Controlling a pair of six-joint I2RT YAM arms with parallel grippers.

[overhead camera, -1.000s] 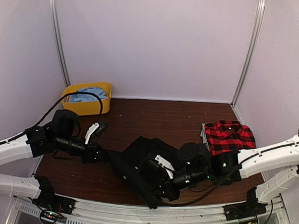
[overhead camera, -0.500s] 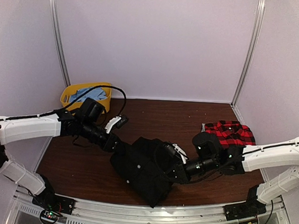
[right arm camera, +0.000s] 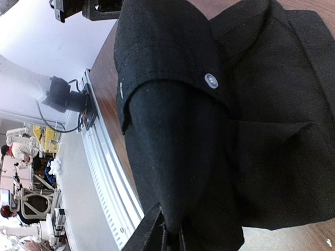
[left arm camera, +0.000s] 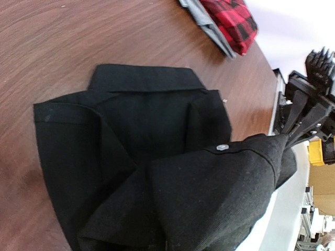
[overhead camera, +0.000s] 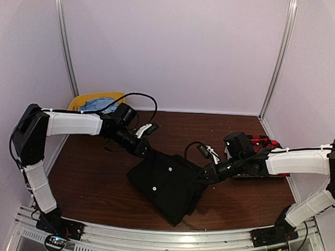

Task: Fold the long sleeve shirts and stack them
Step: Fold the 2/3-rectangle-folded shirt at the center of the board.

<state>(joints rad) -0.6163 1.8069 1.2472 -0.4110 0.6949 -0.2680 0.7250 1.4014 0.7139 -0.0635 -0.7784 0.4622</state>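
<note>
Left gripper: my left gripper [left arm camera: 288,137] is clamped tight on a fold of the plain black shirt of soft cloth [overhead camera: 165,184] — the cloth narrows to a point where my fingers pinch it, raised above the rest of the garment.
Right gripper: my right gripper [right arm camera: 170,230] is pinched closed on another fold of the black shirt, and the cloth swells away from my fingertips in a rounded hump.
Black shirt: it lies near the middle of the dark brown wooden table [overhead camera: 98,172], between my two arms and partly folded. My left gripper has its far left corner, my right gripper its right edge. Its collar lies flat on the wood in the left wrist view.
Button: a small pale round button [right arm camera: 211,79] sits on the raised band of cloth.
Plaid shirt: the red-and-black buffalo plaid shirt [left arm camera: 230,21] lies folded at the right side of the table, well apart from the black one, with a thin grey layer under it — from above, my right arm covers much of it.
Bin: a yellow plastic bin [overhead camera: 79,103] stands at the far left corner by the wall, with light blue cloth [overhead camera: 99,105] inside.
</note>
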